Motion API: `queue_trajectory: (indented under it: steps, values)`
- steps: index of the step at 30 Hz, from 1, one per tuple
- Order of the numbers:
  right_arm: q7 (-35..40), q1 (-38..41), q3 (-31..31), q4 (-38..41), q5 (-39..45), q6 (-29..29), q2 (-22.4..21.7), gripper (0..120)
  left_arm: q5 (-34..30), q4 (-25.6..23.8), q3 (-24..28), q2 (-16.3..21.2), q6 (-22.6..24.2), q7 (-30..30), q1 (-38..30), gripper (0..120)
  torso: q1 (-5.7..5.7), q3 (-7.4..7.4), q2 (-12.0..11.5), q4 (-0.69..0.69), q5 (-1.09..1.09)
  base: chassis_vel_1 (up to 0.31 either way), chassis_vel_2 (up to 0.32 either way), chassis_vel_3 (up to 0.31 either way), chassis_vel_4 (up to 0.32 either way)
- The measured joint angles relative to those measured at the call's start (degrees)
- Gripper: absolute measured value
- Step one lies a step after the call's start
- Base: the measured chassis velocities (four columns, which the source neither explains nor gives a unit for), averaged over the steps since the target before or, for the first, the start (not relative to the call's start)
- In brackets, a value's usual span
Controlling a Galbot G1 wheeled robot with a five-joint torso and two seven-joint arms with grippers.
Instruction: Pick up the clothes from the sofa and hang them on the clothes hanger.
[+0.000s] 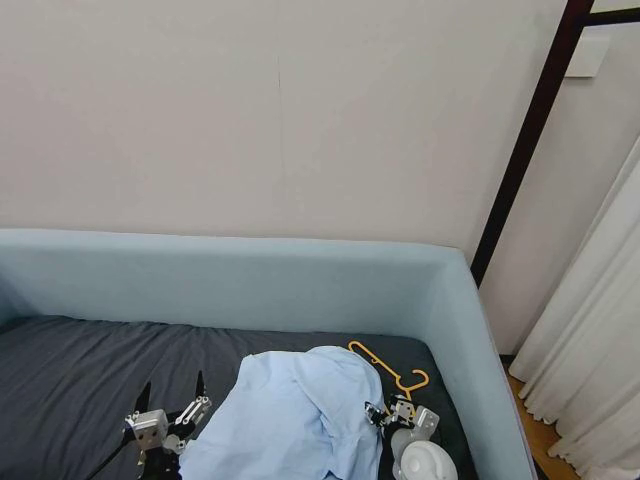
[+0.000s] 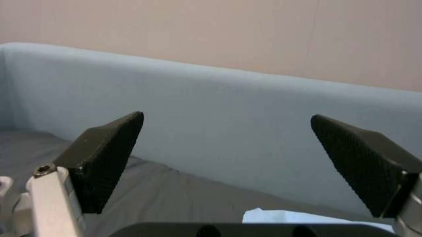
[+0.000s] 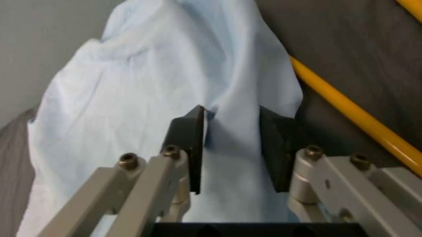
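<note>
A light blue shirt (image 1: 295, 410) lies crumpled on the sofa's dark grey seat (image 1: 80, 370). A yellow hanger (image 1: 385, 366) lies flat on the seat just beyond the shirt's right edge. My right gripper (image 1: 385, 412) is at that edge, and in the right wrist view the right gripper (image 3: 232, 112) is closing on a raised fold of the shirt (image 3: 165, 74), with the hanger (image 3: 349, 116) running beside it. My left gripper (image 1: 172, 384) hovers open just left of the shirt. In the left wrist view the left gripper (image 2: 228, 118) holds nothing, and a corner of the shirt (image 2: 277, 216) shows below it.
The sofa has a pale blue backrest (image 1: 220, 280) and a right armrest (image 1: 470, 350) close to my right arm. A beige wall rises behind. A dark post (image 1: 525, 140) and white curtains (image 1: 600, 340) stand to the right of the sofa.
</note>
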Motion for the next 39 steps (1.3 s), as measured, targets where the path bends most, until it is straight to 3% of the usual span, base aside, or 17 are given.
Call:
queue_trajectory:
  steps: [8,16,21,24,30,39]
  values:
    - [-1.98,-1.93,0.89,3.07,-0.48,1.22,0.52,0,1.06,-0.36,0.40,-0.56,-0.74,-0.72,0.69,100,0.00,0.00,0.00,0.00,0.00,0.000,0.000,0.000,0.000]
    - [-5.94,-4.16,2.25,9.05,1.69,4.98,-0.26,0,1.50,-0.46,0.99,-1.59,-1.37,-0.96,1.11,100,0.00,0.00,0.00,0.00,0.01,0.000,0.000,0.000,0.000]
    - [-15.10,-5.13,2.07,19.84,9.78,21.65,-3.52,0,1.51,-0.76,1.01,-1.87,-1.65,-1.27,1.10,100,0.00,0.00,0.00,-0.01,0.00,0.000,0.000,0.000,0.000]
    - [-15.66,-4.21,2.26,25.21,14.56,25.27,-5.24,0,1.51,-0.74,1.07,-2.13,-2.13,-1.35,1.07,100,0.00,0.00,0.01,0.00,0.00,0.000,0.000,0.000,0.000]
    - [-17.44,-3.12,3.87,32.99,20.88,28.55,-10.19,0,1.61,-0.55,1.52,-2.66,-2.82,-1.46,1.03,100,0.00,0.00,0.01,0.00,-0.01,0.000,0.000,0.000,0.000]
    - [-18.18,0.73,7.87,37.68,26.05,29.39,-15.03,0,1.67,-1.63,1.39,-2.37,-2.83,-1.47,1.22,100,0.00,0.00,0.01,0.00,0.01,0.000,0.000,0.000,0.000]
